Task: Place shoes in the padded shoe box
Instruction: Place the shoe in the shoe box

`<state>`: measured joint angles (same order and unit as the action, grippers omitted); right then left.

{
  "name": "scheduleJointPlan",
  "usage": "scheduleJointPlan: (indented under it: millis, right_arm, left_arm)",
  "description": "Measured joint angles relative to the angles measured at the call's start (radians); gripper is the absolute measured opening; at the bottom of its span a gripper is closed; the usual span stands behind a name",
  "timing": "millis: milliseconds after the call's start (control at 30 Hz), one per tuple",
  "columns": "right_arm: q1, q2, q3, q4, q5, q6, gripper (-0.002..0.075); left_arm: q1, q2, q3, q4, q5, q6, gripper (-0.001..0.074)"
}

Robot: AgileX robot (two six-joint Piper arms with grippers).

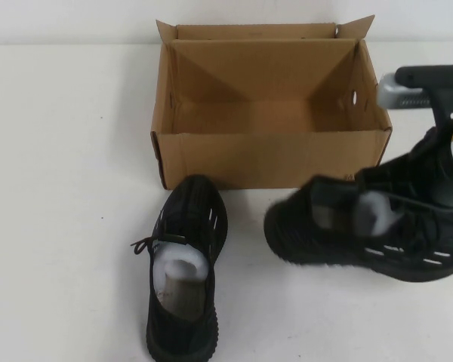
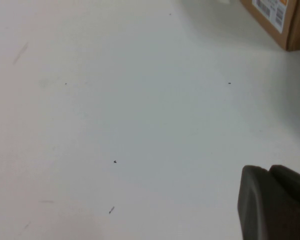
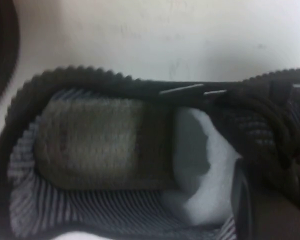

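Observation:
The brown cardboard shoe box [image 1: 272, 158] stands open at the back middle, its inside bare. One black knit sneaker [image 1: 189, 219] with white paper stuffing lies on the table in front of the box, toe toward it. My right gripper [image 1: 432, 197] is shut on the other sneaker [image 1: 325, 226], which is blurred, in front of the box's right corner. The right wrist view looks into this sneaker [image 3: 90, 145], with a finger [image 3: 262, 210] at its opening by the white stuffing. My left gripper [image 2: 275, 200] is shut and empty over bare table, out of the high view.
The white table [image 1: 68, 188] stretches out to the left of the box and the lying sneaker. The box's corner with a printed label [image 2: 277, 17] shows in the left wrist view. The right arm's body [image 1: 426, 83] is just right of the box.

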<state>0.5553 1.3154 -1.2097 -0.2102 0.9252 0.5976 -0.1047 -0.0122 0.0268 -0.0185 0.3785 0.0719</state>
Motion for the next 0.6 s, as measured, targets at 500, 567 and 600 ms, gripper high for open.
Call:
scheduleJointPlan:
  millis: [500, 567, 600]
  right_arm:
    - [0.0, 0.081, -0.289, -0.03, -0.023, 0.008, -0.0006]
    - [0.0, 0.108, -0.336, -0.032, -0.023, 0.008, -0.0006]
    - [0.0, 0.124, -0.362, -0.036, -0.025, 0.006, -0.0006]
  left_arm:
    - [0.0, 0.0, 0.0, 0.0, 0.0, 0.0, -0.0004]
    - [0.0, 0.0, 0.0, 0.0, 0.0, 0.0, -0.0004]
    - [0.0, 0.0, 0.0, 0.0, 0.0, 0.0, -0.0004]
